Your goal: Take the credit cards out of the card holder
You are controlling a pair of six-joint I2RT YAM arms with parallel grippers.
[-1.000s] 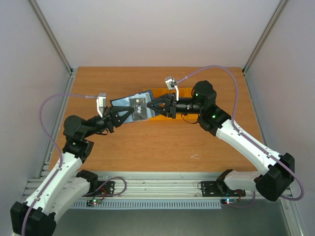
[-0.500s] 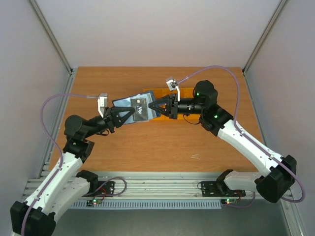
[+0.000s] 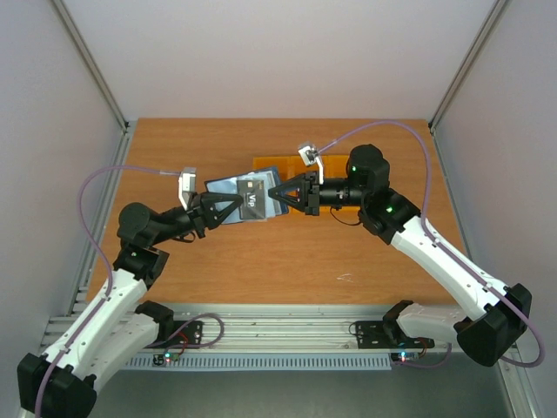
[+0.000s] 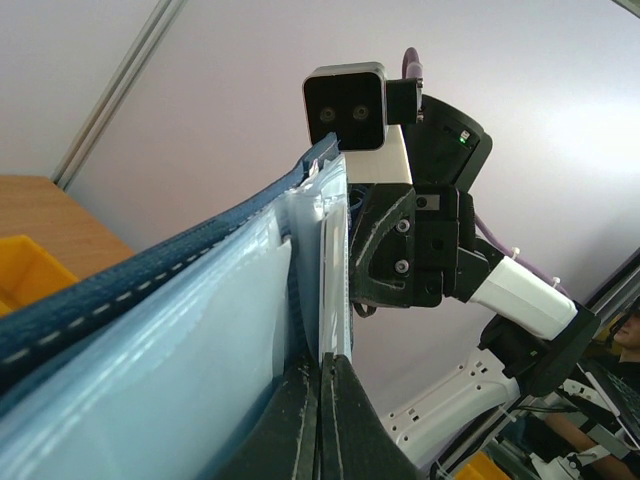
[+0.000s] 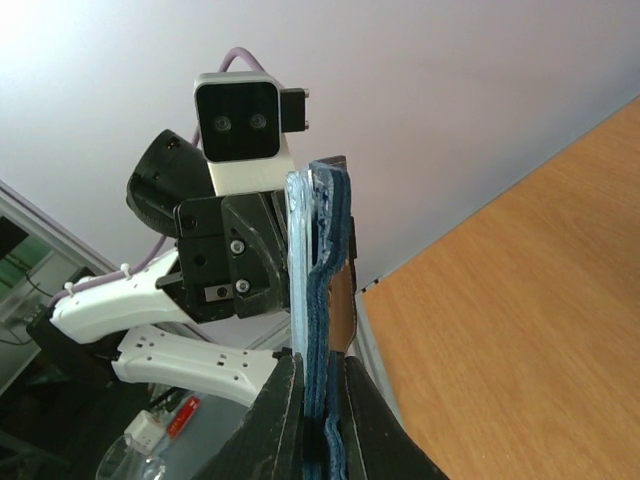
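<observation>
The card holder (image 3: pixel 246 193) is held open above the middle of the table (image 3: pixel 261 261), pinched at its left side by the left gripper (image 3: pixel 235 205). Its right edge has just been clamped by the right gripper (image 3: pixel 281 193). The black card (image 3: pixel 252 202) is still sleeved, so extraction remains undone.

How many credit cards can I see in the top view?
1. A black card sits in the card holder. Others may be hidden inside it.
</observation>
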